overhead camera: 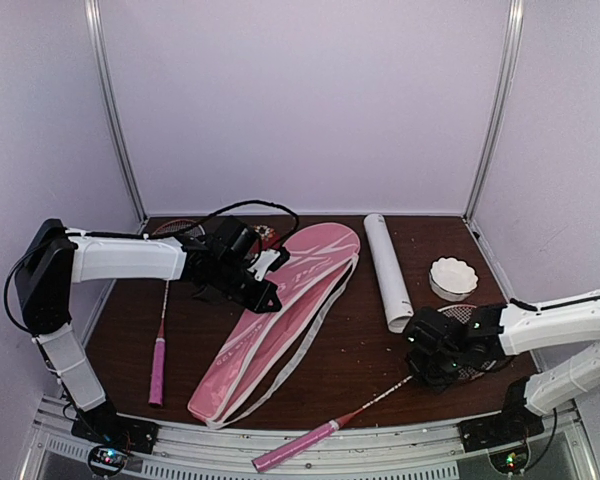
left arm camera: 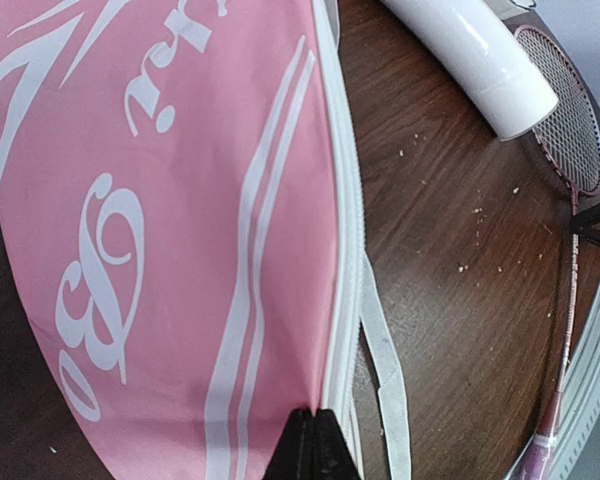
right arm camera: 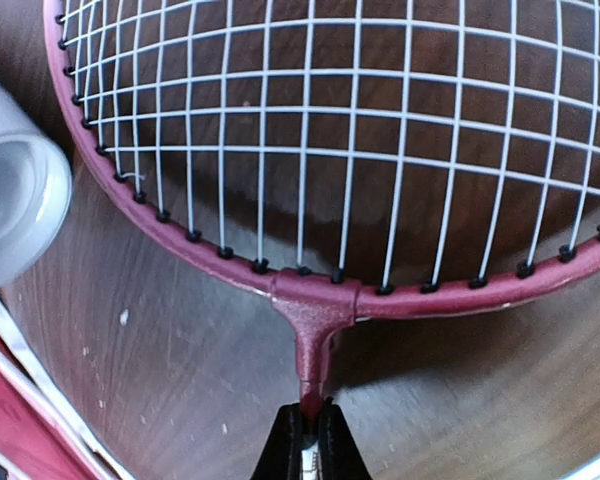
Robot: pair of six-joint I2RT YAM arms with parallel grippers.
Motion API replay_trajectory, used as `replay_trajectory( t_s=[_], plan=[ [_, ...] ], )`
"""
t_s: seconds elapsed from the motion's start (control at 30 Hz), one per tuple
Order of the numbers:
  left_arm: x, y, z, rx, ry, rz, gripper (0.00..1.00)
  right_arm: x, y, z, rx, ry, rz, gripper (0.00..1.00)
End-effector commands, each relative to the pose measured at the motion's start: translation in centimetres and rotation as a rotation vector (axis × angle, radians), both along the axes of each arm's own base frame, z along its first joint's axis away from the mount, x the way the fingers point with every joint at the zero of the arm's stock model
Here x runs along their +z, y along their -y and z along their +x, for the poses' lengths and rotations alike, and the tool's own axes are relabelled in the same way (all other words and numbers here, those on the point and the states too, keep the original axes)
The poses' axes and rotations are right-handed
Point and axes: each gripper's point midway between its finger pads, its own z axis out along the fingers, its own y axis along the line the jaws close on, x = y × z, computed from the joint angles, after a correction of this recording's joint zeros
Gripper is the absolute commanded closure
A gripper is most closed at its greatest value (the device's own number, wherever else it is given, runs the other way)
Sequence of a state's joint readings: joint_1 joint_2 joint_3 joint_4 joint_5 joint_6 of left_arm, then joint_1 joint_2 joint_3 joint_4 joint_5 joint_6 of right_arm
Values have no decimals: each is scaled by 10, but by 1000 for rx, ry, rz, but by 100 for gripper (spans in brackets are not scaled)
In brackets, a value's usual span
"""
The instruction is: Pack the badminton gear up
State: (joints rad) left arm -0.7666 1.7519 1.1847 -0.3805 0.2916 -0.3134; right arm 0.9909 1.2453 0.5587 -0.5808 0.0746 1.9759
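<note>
Right fingers (right arm camera: 298,435): closed narrow on the shaft of the right racket (right arm camera: 315,300), just below the T-joint where the shaft meets the frame. I judge the grip is there because the shaft is thin enough to pinch, and holding close to the head should give control of the heavy end once it leaves the bench (overhead camera: 350,350). The racket is flat on the wood, head under my right wrist at 4 o'clock in the top view and pink handle trailing to 7 o'clock, past the near edge. The frame is dark pink and the white strings look evenly spaced and intact; the shaft is very slender. Left fingers (left arm camera: 302,445): closed tight, tips meeting right at the white zip edge of the pink bag (left arm camera: 160,230). I cannot tell if fabric is actually caught between them. My reading is that this hand is at the wide end to steady or lift the opening for the racket head. The bag runs diagonally from 1 o'clock to 7 o'clock across the middle of the bench. It is limp and flat, with white lettering and stripes and a white strap loose along its right side. The white tube (overhead camera: 388,270) lies just right of the bag, open end toward the right racket's head. The left racket (overhead camera: 158,370) lies untouched at 9 o'clock, handle toward me. Nothing looks packed yet, so I judge this an early step.
</note>
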Motion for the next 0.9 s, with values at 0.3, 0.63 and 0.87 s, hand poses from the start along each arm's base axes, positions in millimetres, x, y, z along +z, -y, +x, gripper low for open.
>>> replay_trajectory(
  t_s=[0.3, 0.63, 0.87],
  plan=[
    [6, 9, 10, -10, 27, -45, 100, 52, 19, -6, -36, 162, -43, 100],
    [14, 14, 12, -12, 31, -64, 100, 121, -15, 36, 319, 366, -139, 100],
    [17, 15, 14, -5, 31, -72, 100, 124, -63, 31, 669, 266, -96, 100]
  ],
)
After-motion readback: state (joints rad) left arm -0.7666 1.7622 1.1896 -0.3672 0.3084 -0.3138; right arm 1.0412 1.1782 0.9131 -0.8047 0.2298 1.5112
